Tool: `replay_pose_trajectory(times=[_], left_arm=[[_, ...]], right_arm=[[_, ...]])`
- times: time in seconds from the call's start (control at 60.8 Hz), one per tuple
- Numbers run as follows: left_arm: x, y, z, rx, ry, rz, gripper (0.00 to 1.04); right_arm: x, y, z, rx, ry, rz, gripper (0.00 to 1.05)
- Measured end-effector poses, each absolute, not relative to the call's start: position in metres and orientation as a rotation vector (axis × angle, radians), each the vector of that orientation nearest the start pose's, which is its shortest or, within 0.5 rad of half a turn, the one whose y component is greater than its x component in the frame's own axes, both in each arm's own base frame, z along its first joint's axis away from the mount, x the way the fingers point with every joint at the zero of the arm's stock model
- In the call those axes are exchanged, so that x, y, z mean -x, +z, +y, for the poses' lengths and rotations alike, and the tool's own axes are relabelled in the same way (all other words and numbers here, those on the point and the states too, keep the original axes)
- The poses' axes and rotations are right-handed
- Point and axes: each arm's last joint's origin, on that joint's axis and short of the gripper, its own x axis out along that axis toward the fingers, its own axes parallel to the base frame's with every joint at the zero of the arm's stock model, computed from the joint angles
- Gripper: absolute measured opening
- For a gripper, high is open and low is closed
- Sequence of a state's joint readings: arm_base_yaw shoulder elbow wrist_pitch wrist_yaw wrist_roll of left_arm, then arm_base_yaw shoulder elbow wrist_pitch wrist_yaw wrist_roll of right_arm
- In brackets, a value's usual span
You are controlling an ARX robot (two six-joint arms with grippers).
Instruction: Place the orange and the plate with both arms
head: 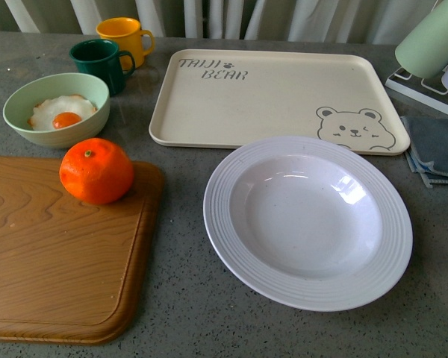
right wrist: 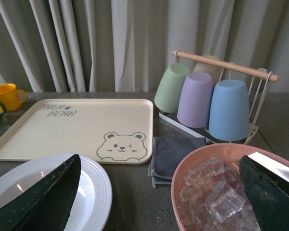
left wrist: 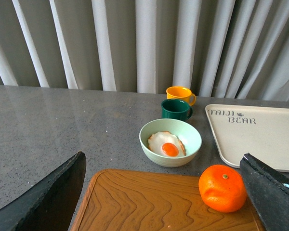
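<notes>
Orange [left wrist: 222, 187] on wooden board [left wrist: 149, 202], ahead of gaping left pincer [left wrist: 163, 158]; plate [right wrist: 94, 192] by gaping right pincer [right wrist: 161, 160].

Tray [head: 269, 97]: grey caps printed in its far-left corner, 2 lines; top line approx. "TAIJI" w/ a small paw mark [head: 228, 65] right after it; line below reads "BEAR"; top word's middle letters not fully clear.

Matte black left hand [left wrist: 163, 155], black wedge-shaped right hand [right wrist: 160, 158]
</notes>
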State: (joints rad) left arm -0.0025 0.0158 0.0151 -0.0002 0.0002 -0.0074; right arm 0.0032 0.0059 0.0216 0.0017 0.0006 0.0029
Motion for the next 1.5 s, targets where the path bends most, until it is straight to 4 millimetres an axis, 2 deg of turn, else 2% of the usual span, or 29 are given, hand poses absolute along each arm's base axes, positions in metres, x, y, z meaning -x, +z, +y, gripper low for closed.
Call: replay_pose_trajectory(times=[0.789,0.855,0.904,0.953,1.003,1.101,1.233,1.266,1.496], left_arm=[[-0.098,0.167,0.0,0.004,-0.006,0.003,0.96],[-0.099,0.167,-0.002,-0.068,-0.112,0.165,0.96],[-0.111,0.173,-0.003,-0.108,-0.159,0.264,0.96],[-0.122,0.18,-0.005,-0.121,-0.159,0.268,0.96],[-0.142,0.192,-0.008,-0.123,-0.163,0.262,0.96],[-0.173,0.198,-0.018,-0.105,-0.212,0.277,0.96],[-0.208,0.186,-0.037,-0.085,-0.29,0.342,0.96],[-0.218,0.179,-0.043,-0.072,-0.308,0.374,0.96],[-0.249,0.15,-0.061,-0.053,-0.347,0.455,0.96]], right_arm=[[-0.097,0.171,0.0,-0.003,0.003,-0.017,0.96],[-0.097,0.171,0.0,-0.003,0.002,-0.017,0.96],[-0.097,0.171,0.0,-0.003,0.004,-0.018,0.96],[-0.097,0.171,0.0,-0.003,0.002,-0.017,0.96],[-0.097,0.171,0.0,-0.003,0.002,-0.017,0.96],[-0.097,0.171,0.0,-0.003,0.002,-0.017,0.96],[-0.097,0.171,0.0,-0.003,0.002,-0.017,0.96],[-0.097,0.171,0.0,-0.003,0.002,-0.017,0.96],[-0.097,0.171,0.0,-0.003,0.002,-0.017,0.96]])
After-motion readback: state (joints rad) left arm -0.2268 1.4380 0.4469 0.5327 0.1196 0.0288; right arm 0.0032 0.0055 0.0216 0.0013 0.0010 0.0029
